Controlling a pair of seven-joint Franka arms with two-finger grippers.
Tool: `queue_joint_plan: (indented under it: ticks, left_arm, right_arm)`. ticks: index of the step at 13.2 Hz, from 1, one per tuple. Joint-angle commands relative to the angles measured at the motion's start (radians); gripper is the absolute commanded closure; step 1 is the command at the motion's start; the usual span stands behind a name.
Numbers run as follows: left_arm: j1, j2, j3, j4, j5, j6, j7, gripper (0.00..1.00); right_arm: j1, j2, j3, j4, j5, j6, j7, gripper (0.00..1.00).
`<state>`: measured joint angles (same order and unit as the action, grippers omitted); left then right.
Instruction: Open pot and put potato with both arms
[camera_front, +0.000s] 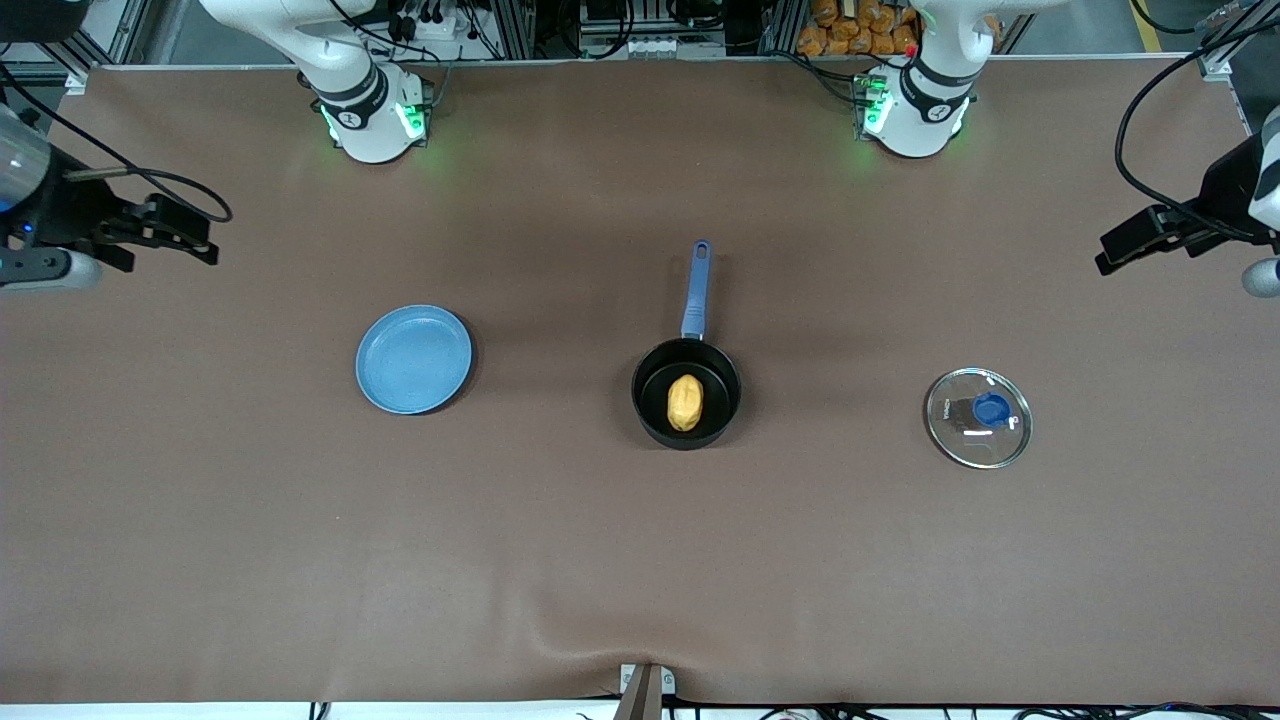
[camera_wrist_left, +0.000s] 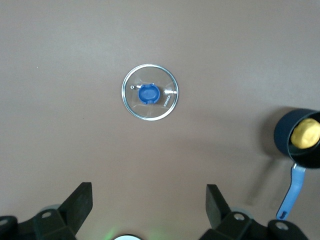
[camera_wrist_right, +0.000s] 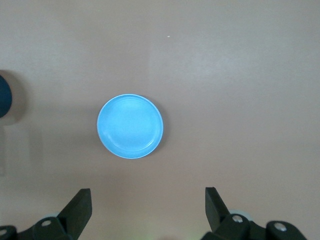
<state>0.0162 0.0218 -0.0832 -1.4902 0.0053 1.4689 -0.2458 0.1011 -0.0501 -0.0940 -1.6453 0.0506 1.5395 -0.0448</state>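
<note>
Glass lid (camera_front: 978, 417) sits lowest in the front view, flat on the bench (camera_front: 640, 560) toward the left arm's end, blue knob up, well apart from the pot (camera_front: 686, 393). Pot is mid-bench, uncovered, with the potato (camera_front: 684, 402) lying inside on its floor. So you can judge both steps done: lid off, potato in. Potato's long axis runs roughly toward and away from the front camera, about in line with the pot's blue handle (camera_front: 696, 290), which points straight away from that camera toward the robots' bases. Light-blue plate (camera_front: 414, 359) lies bare toward the right arm's end, beside the pot but well apart. Left hand (camera_wrist_left: 149, 205) hangs high over the left arm's end of the bench, fingers wide apart, gripping nothing; its wrist view looks down on the lid. Right hand (camera_wrist_right: 148, 206) is over the right arm's end above the plate, fingers spread too and carrying nothing. Both arms are still moving. You likely need no further grasp; if anything, just confirm the potato is settled and end the episode.
</note>
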Motion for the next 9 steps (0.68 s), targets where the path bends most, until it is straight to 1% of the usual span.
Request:
queue_joint_plan:
  ticks: [1,3,5,9]
  left_arm:
    - [0.011,-0.078,-0.016,-0.045,-0.010,-0.015,0.036,0.00]
    - [0.011,-0.127,-0.016,-0.082,-0.015,-0.013,0.042,0.00]
    - [0.014,-0.157,-0.016,-0.123,-0.015,-0.001,0.085,0.00]
    - [0.014,-0.154,-0.016,-0.116,-0.015,-0.010,0.112,0.00]
  right_arm:
    - [-0.066,-0.082,0.028,-0.110,-0.017,0.042,-0.038,0.00]
    - [-0.087,-0.080,0.028,-0.110,-0.026,0.044,-0.062,0.00]
    - [-0.101,-0.079,0.031,-0.111,-0.041,0.060,-0.078,0.00]
    - [-0.098,-0.073,0.031,-0.097,-0.048,0.054,-0.078,0.00]
